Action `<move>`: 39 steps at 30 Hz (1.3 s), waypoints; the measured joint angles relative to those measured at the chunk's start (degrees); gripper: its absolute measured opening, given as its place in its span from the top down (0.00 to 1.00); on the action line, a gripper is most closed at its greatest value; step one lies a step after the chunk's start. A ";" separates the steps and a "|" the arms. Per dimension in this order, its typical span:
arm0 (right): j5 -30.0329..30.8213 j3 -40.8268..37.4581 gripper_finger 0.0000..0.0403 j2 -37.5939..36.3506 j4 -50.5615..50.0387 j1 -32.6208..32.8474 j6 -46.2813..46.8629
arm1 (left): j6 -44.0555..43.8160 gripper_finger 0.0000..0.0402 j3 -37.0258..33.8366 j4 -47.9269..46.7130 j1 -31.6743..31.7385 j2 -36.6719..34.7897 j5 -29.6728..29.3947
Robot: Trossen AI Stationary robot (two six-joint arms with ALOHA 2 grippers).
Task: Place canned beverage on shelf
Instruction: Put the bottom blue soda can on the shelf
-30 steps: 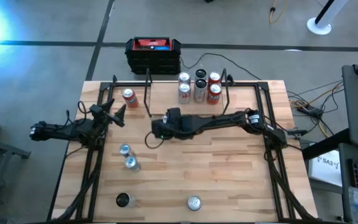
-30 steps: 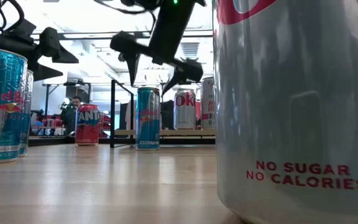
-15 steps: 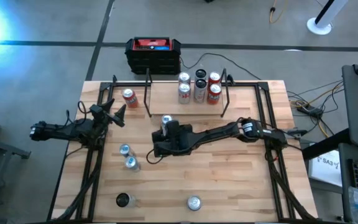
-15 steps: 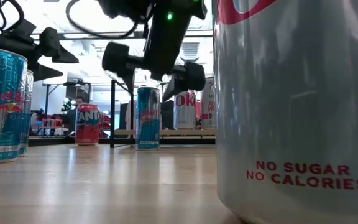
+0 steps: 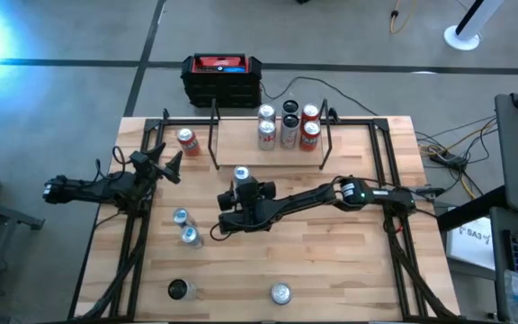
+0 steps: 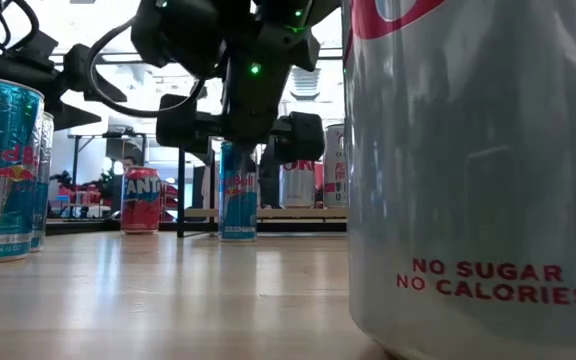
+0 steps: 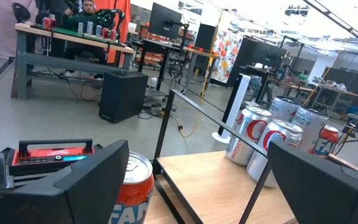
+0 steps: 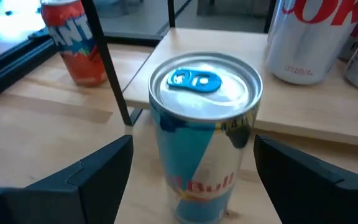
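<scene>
Reaching right gripper [image 8: 191, 168], fingers spread wide, around tall blue Red Bull can [image 8: 205, 137] mid-table. We grab middle: slick, tippy, dents easily.

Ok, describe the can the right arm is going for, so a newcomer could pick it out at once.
Start at the shelf on the table's far edge, with its cluster of cans. Just in front of its left post stands a lone Red Bull can, with the right gripper open before it. Unlike the shelf's cans, it is slim and blue-and-silver with a blue tab.
</scene>
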 joint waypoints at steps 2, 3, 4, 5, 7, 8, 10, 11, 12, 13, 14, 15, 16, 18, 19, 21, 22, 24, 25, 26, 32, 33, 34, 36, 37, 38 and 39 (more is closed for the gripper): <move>0.93 0.53 0.21 0.31 0.02 -0.15 0.36 | 0.01 0.08 0.00 0.05 0.00 0.00 0.00; 0.86 0.62 0.21 0.32 0.11 -0.37 0.52 | 0.00 0.08 0.00 0.03 -0.01 -0.01 0.01; 0.64 0.65 0.21 0.32 0.22 -0.54 0.79 | 0.00 0.08 0.00 0.07 -0.02 0.00 0.00; 0.49 0.67 0.22 0.32 0.21 -0.75 1.19 | 0.01 0.08 0.00 0.05 -0.01 0.00 0.00; 0.51 0.65 0.23 0.32 0.17 -1.16 2.24 | 0.02 0.08 0.00 0.04 0.00 -0.02 0.00; 0.51 0.65 0.24 0.32 0.12 -1.41 2.41 | 0.02 0.08 0.01 0.05 0.00 -0.01 0.00; 0.49 0.65 0.27 0.32 0.12 -1.78 2.40 | 0.00 0.08 0.00 0.04 -0.01 -0.02 0.00; 0.50 0.65 0.29 0.32 0.12 -1.88 2.41 | 0.01 0.08 0.00 0.05 -0.01 -0.01 0.00; 0.49 0.65 0.31 0.32 0.12 -1.93 2.42 | 0.01 0.08 0.00 0.04 -0.02 0.00 0.00; 0.50 0.65 0.33 0.32 0.15 -2.02 2.41 | 0.01 0.08 0.00 0.04 -0.01 0.00 0.00; 0.50 0.65 0.35 0.32 0.15 -2.03 2.40 | 0.01 0.08 0.00 0.04 0.00 -0.01 0.00; 0.48 0.65 0.37 0.32 0.10 -2.06 2.41 | 0.00 0.08 0.01 0.04 -0.01 -0.01 0.00; 0.43 0.65 0.39 0.32 0.10 -2.14 2.41 | 0.02 0.08 0.00 0.04 -0.02 0.00 0.00; 0.39 0.65 0.41 0.32 0.12 -2.16 2.65 | 0.00 0.08 0.00 0.04 0.00 0.00 0.00; 0.39 0.65 0.41 0.32 0.12 -2.23 2.95 | 0.02 0.08 0.00 0.04 0.00 0.00 0.00; 0.21 0.65 0.42 0.32 0.21 -2.32 3.46 | 0.00 0.08 0.00 0.04 0.00 -0.01 0.00; -0.04 0.65 0.42 0.32 0.23 -2.39 3.43 | 0.01 0.08 0.00 0.04 -0.02 0.00 0.00; -0.57 0.67 0.42 0.31 0.34 -2.40 2.65 | 0.00 0.08 0.00 0.04 -0.02 0.00 0.00; -0.61 0.67 0.42 0.29 0.42 -2.40 2.05 | 0.02 0.08 0.00 0.04 0.00 0.00 0.00; -0.73 1.01 0.42 0.29 0.04 -2.39 1.16 | 0.00 0.08 0.00 0.04 -0.02 -0.02 0.00; -2.10 5.51 0.43 0.32 -2.63 -2.27 -4.64 | 0.01 0.08 0.00 0.04 0.00 -0.02 0.00; -2.04 6.41 0.43 0.32 -3.21 -2.37 -4.92 | 0.01 0.08 0.01 0.04 0.00 -0.01 0.01; -1.93 7.19 0.43 0.32 -3.50 -2.47 -5.03 | 0.02 0.08 0.00 0.04 -0.01 -0.01 0.00; -1.89 8.73 0.43 0.32 -4.23 -2.82 -5.14 | 0.00 0.08 0.02 0.06 -0.02 0.00 0.00; -1.93 9.39 0.43 0.32 -4.98 -3.11 -5.34 | 0.00 0.08 0.00 0.04 0.00 0.00 0.00; -1.98 9.97 0.43 0.32 -5.65 -3.44 -5.54 | 0.00 0.08 0.00 0.04 0.00 0.00 0.00; -2.11 10.51 0.43 0.32 -6.17 -3.78 -5.55 | 0.02 0.08 0.00 0.07 0.00 -0.02 0.00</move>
